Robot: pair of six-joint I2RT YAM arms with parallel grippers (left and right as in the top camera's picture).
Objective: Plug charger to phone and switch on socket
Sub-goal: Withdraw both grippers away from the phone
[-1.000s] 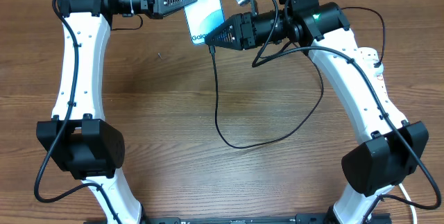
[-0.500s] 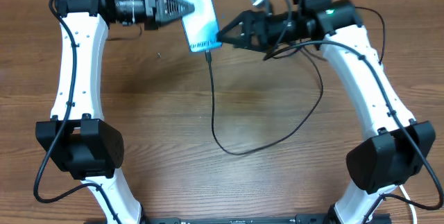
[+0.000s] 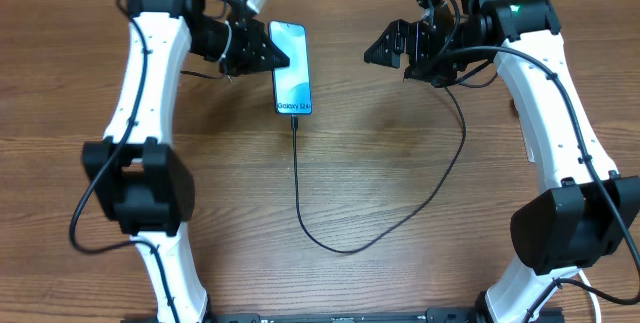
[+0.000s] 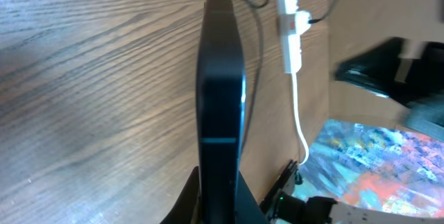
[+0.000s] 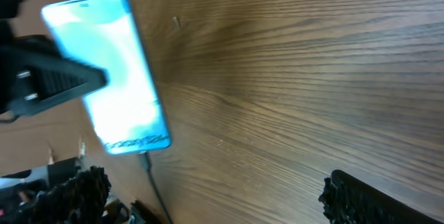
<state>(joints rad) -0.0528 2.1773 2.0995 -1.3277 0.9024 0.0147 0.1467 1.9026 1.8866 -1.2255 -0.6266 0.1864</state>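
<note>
White with red marks, well off the right side of the phone (image 3: 295,73): found the socket (image 4: 290,28) there, long axis about parallel to the phone's. Judged the right gripper (image 3: 375,51) nearer to it, fingers spread wide, empty. Saw the left gripper (image 3: 278,55) clamped on the phone's left edge, charger (image 3: 296,173) tip apparently in the bottom edge. Missed the socket from overhead, probably behind the right arm.

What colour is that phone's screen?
Light blue, fading to white. The phone shows best in the right wrist view.
</note>
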